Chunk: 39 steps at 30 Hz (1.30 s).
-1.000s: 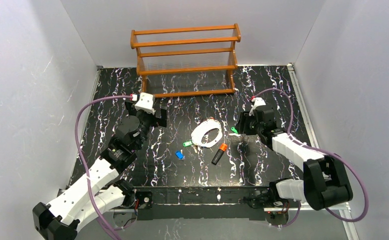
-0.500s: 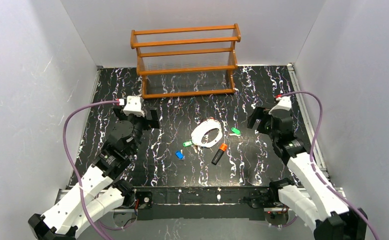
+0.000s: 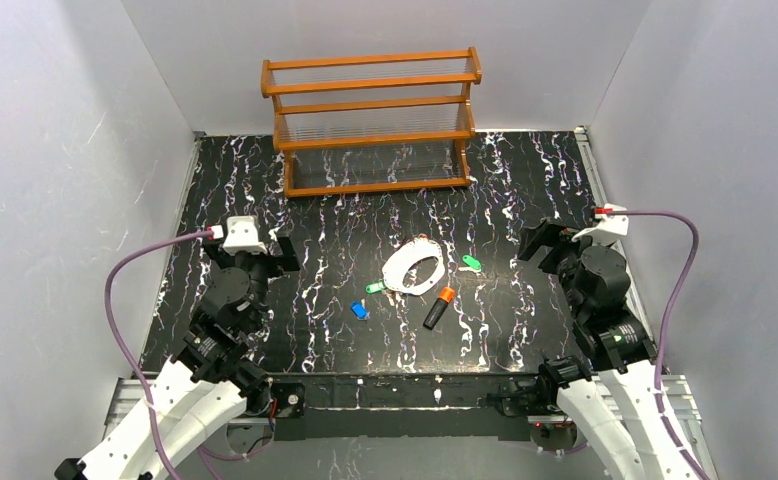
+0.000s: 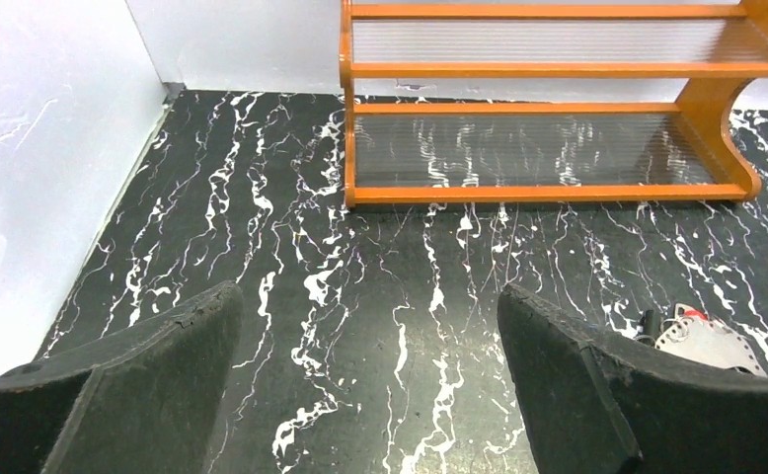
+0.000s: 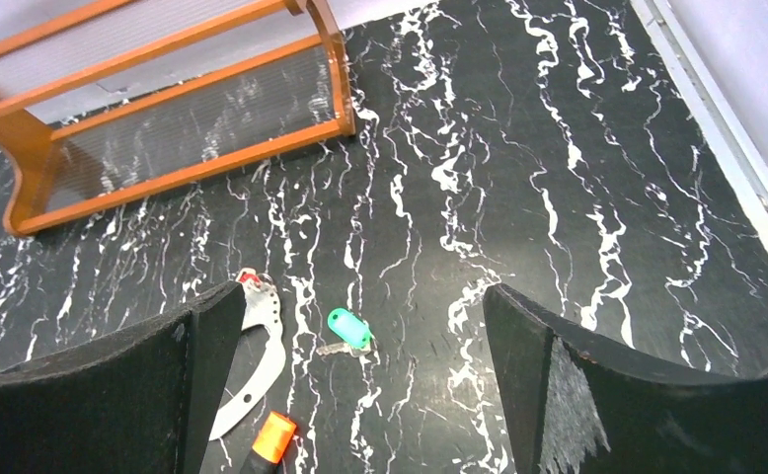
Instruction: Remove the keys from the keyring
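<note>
The pale keyring [image 3: 412,268] lies flat mid-table; part of it shows in the right wrist view [image 5: 252,365] and in the left wrist view [image 4: 708,341]. One green key [image 3: 470,264] lies just right of it, free on the table, also in the right wrist view [image 5: 348,329]. A second green key [image 3: 373,287] lies at the ring's left edge; whether it touches the ring I cannot tell. The blue key [image 3: 360,310] lies apart, lower left. My left gripper [image 3: 283,250] is open and empty at the left. My right gripper [image 3: 539,243] is open and empty at the right.
A black marker with an orange cap [image 3: 438,307] lies just below the ring, its cap in the right wrist view [image 5: 273,435]. A wooden three-shelf rack [image 3: 370,120] stands at the back. White walls close in the left, back and right sides.
Both arms have drawn back toward their bases: the left gripper moved down and left, the right gripper moved right, away from the green key. The ring, keys and marker have not moved.
</note>
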Tool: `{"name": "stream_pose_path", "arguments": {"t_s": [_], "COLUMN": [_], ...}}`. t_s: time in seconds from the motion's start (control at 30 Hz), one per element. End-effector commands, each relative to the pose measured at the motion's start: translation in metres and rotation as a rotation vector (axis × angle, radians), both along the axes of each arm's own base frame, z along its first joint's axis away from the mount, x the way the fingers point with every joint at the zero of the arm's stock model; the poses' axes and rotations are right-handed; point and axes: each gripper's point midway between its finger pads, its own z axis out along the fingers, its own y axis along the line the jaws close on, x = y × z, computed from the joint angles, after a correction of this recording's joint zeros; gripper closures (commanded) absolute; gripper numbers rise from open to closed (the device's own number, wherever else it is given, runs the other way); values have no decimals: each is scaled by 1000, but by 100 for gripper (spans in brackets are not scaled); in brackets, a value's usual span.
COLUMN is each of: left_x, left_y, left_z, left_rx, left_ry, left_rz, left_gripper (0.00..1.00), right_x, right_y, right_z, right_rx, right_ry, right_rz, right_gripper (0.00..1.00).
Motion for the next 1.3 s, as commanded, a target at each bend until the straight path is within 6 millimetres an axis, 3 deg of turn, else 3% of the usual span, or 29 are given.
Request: {"name": "stream_pose_path", "arguments": {"t_s": [0.0,0.33,0.6,0.83,1.0,1.27], "left_x": [-7,-21,-40,-45,-53,-62], "left_y": [13,16,20,23,13,3], "left_z": [16,18,25,14,32,35], "left_rx": [-37,-114,-198,-266,-277,-312], "left_ry": [-61,-31,-90,-41,-64,-133], "left_rz": [39,17,-30,-3,-98,-194], "left_gripper": [2,2,2,2,1,2], "right_x": [-7,-25,-35,-42,-45,-54], "right_y": [-9,-20,-33,-35,-36,-36], "right_z": [18,36,32,35,34,42], "right_rx": [-29,-31,-15,-2,1,14], "right_ry": [3,-139,-110,-152,-154,-205], "right_rz": [-26,-42,-109,-105,-105,-90], "right_gripper": [1,1,1,1,1,1]}}
